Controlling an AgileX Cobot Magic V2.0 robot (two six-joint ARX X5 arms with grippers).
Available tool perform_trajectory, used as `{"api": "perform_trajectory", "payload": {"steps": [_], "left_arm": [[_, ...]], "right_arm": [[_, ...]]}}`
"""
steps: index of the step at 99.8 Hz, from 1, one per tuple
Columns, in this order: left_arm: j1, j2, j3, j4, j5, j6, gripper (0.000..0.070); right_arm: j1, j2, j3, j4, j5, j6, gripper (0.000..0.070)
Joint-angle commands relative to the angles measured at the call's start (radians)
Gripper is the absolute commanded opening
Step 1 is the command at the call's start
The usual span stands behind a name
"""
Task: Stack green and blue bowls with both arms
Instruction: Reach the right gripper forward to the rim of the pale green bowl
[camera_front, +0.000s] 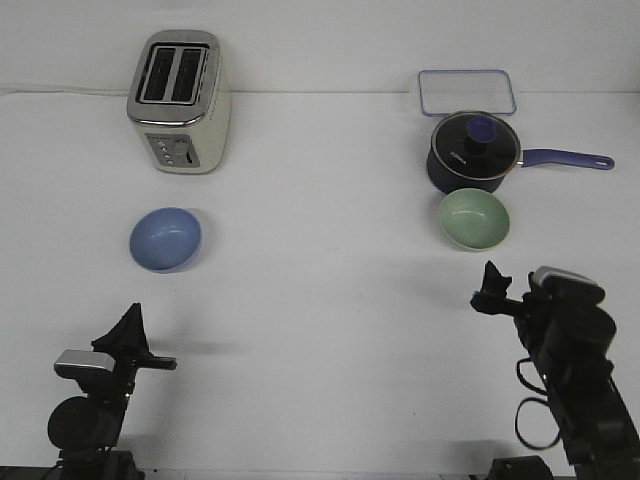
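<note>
Resting on a white table (320, 330), the two task bowls lie well apart, neither held nor stacked. The blue bowl (165, 239) sits upright toward the left edge, about midway between the near and far edges, its hollow facing up. The green bowl (474, 219) sits upright toward the right edge at a similar depth, its far rim just beside, possibly touching, a dark lidded saucepan (473, 152) whose blue handle points to the right edge. Behind the saucepan, near the far right corner, lies a clear rectangular container (467, 92) with a blue rim. A cream and chrome toaster (180, 102) with two slots stands near the far left corner, behind the blue bowl. The left gripper (130, 330) hovers near the near left corner, nearer than the blue bowl and apart from it; it holds nothing, and its fingers are closed. The right gripper (492, 285) hovers near the near right corner, just short of the green bowl without touching it; it too holds nothing, and how far its fingers are parted cannot be told from this angle.
</note>
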Motion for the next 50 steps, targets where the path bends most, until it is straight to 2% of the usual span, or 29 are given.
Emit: {"api": "perform_trajectory", "payload": {"steps": [1, 27, 50], "left_arm": [[0.001, -0.002, -0.018, 0.01, -0.001, 0.011, 0.0014], [0.001, -0.002, -0.018, 0.01, -0.001, 0.011, 0.0014], [0.001, -0.002, -0.018, 0.01, -0.001, 0.011, 0.0014]], "right_arm": [[-0.013, 0.117, 0.074, -0.034, 0.0, -0.005, 0.0521], [-0.087, 0.552, 0.326, -0.097, -0.01, -0.098, 0.0521], [-0.15, 0.866, 0.536, -0.158, -0.029, -0.142, 0.0521]]}}
